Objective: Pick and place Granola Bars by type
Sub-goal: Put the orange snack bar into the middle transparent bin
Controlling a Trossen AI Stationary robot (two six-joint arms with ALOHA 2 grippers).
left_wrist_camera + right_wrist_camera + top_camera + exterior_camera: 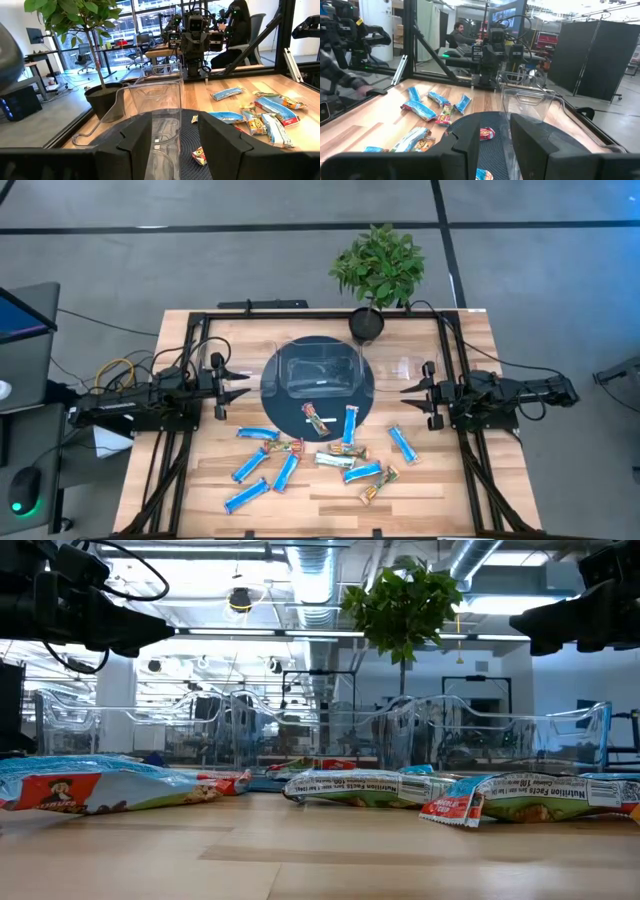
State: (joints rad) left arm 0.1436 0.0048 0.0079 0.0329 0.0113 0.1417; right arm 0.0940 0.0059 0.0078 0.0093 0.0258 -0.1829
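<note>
Count from overhead: roughly 8 blue bars (258,434), about 3 tan bars (379,485), 1 pale green bar (333,461). 3 clear tubs (321,370), 1 round mat (280,395), 1 plant (380,265), 2 arms.

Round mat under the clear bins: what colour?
Dark blue-grey round mat, best in the high view.

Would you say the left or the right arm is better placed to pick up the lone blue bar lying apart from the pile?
Probably the right: the blue bar lies just below the right gripper, with open jaws, while the left gripper waits across the mat.
</note>
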